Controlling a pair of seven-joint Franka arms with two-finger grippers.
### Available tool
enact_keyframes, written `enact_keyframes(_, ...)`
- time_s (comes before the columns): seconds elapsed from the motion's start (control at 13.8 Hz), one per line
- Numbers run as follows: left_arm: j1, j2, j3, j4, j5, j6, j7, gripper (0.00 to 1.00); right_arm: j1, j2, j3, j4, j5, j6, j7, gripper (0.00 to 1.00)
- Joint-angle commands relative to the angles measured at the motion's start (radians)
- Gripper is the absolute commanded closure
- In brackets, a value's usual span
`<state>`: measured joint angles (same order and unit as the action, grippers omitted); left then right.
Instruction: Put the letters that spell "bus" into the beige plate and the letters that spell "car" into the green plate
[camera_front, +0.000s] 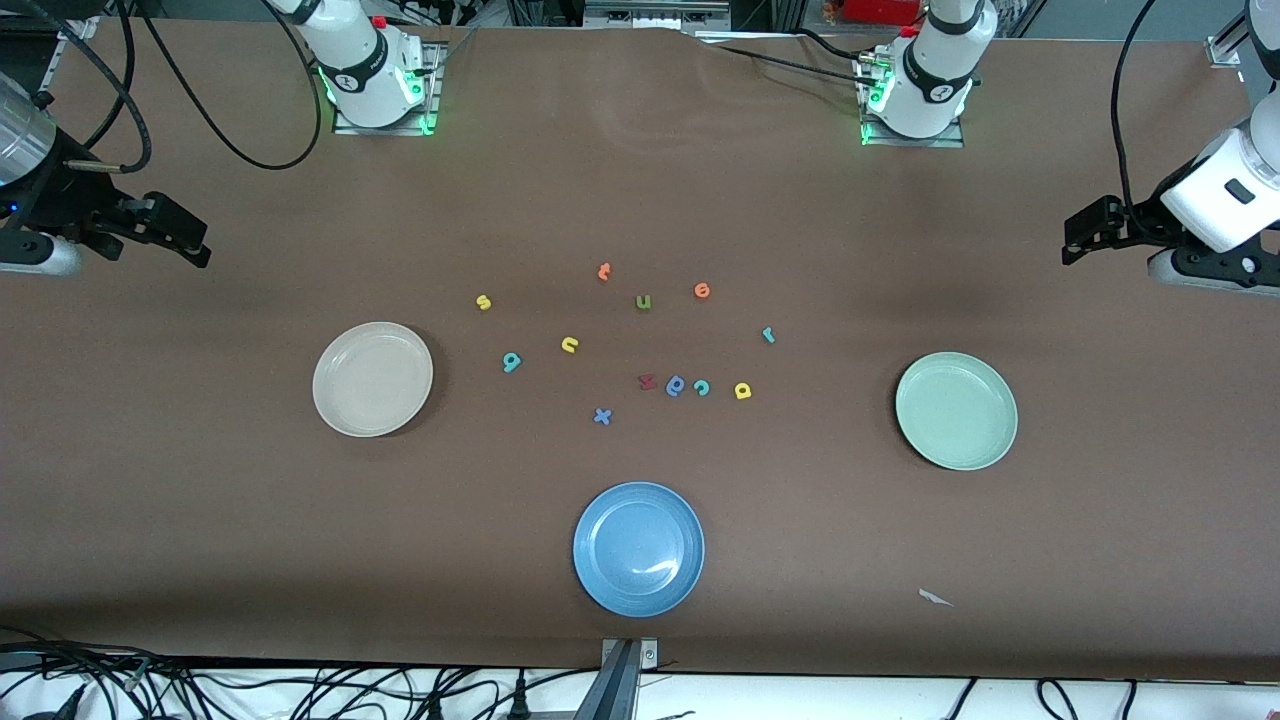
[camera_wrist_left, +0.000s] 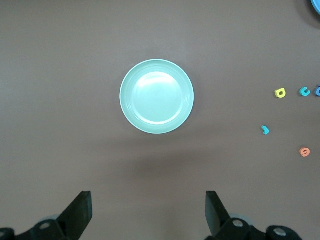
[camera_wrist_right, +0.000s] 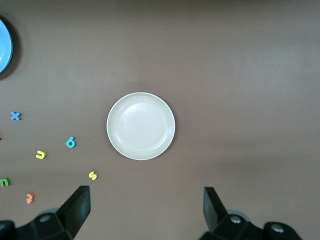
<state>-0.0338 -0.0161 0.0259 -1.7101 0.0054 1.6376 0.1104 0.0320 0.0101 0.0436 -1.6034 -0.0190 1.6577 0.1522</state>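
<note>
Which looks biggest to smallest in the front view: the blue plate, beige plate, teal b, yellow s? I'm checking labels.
1. blue plate, though it lies nearest the camera, so this lead is unsure.
2. beige plate.
3. teal b.
4. yellow s, close to the b.

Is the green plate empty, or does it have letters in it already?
Empty: the green plate shows only bare surface, and every letter lies on the table.

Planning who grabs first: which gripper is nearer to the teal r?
Left. The left gripper hangs open at its own end of the table, above the green plate's end, and the teal r lies on that side. The right gripper waits open near the beige plate.
</note>
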Motion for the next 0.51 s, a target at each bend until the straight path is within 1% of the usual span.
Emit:
enact_keyframes(0.0,-0.003,-0.004,0.003,0.0,-0.019,-0.007,0.009,0.0,-0.011,-0.009,0.006,-0.013,0.023,0.014,0.0,0.0)
enact_keyframes(0.44,-0.001,-0.004,0.003,0.0,-0.019,-0.007,0.009,0.0,-0.011,-0.001,0.006,-0.012,0.024,0.014,-0.005,0.0)
